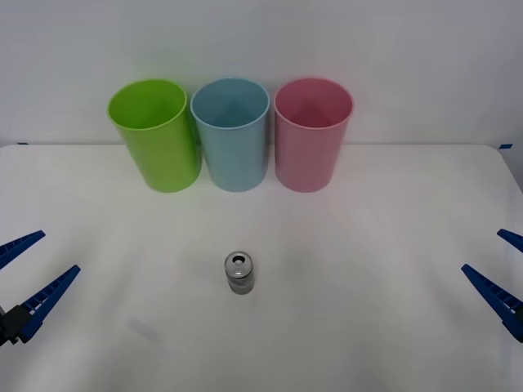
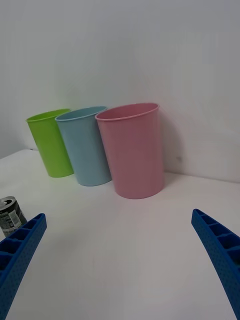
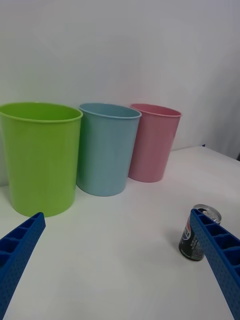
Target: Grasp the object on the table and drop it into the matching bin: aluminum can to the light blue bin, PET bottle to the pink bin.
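Over the table, left claw and right claw gape wide (both empty, clear of the can).

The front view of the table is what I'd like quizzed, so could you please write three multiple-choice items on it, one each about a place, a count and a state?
1. Where does the aluminum can stand?
A. Inside the pink bin
B. On the table, nearer the robot than the light blue bin
C. Against the lime green cup

2. How many cup-shaped containers stand in the back row?
A. Two
B. Three
C. Four

3. How is the can?
A. Upright and free, both grippers open
B. Lying on its side
C. Held by the right gripper

Answers:
1 B: it stands alone on the white top, before the middle bin.
2 B: the lime green cup, the light blue bin and the pink bin.
3 A: its pull-tab faces up; the left gripper and right gripper sit open at the edges.
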